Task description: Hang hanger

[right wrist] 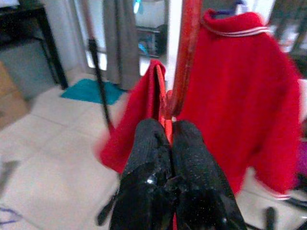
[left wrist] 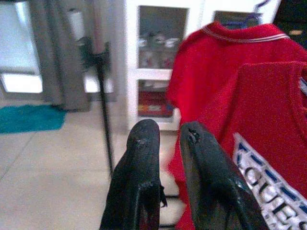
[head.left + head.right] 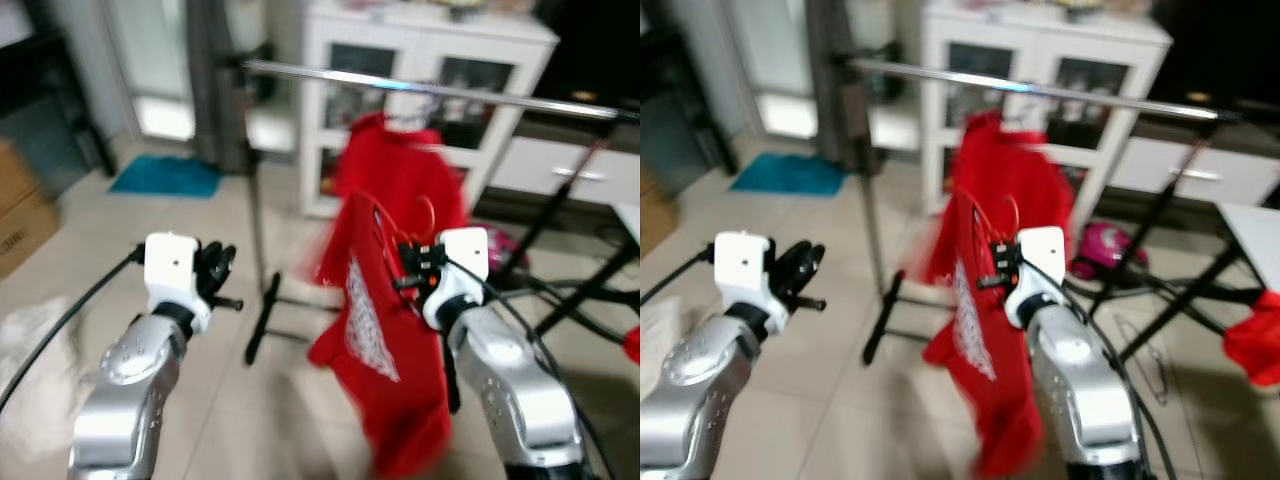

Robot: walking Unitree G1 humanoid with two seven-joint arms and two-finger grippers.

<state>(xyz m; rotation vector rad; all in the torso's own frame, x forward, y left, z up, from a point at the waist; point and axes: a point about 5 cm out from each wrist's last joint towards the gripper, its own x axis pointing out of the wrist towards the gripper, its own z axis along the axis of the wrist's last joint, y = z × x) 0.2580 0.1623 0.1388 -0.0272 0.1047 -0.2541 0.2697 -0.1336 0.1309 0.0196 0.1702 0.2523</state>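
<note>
the right pincer (image 3: 412, 268), clamped on a red hanger (image 1: 165, 103) carrying a red shirt (image 3: 375, 330), holds it below and in front of the rail (image 3: 430, 90), which runs crosswise above. the left pincer (image 3: 222, 270), fingers slightly apart and empty, hovers farther left.

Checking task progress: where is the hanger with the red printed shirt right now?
The hanger is pinched in the right gripper, before and below the clothes rail, near a hung red shirt.

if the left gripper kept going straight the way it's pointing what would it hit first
Probably the red printed shirt that the right gripper holds up on its hanger; the left gripper aims at that shirt's edge. Depth is unclear, so it might slip past toward the white cabinet.
</note>
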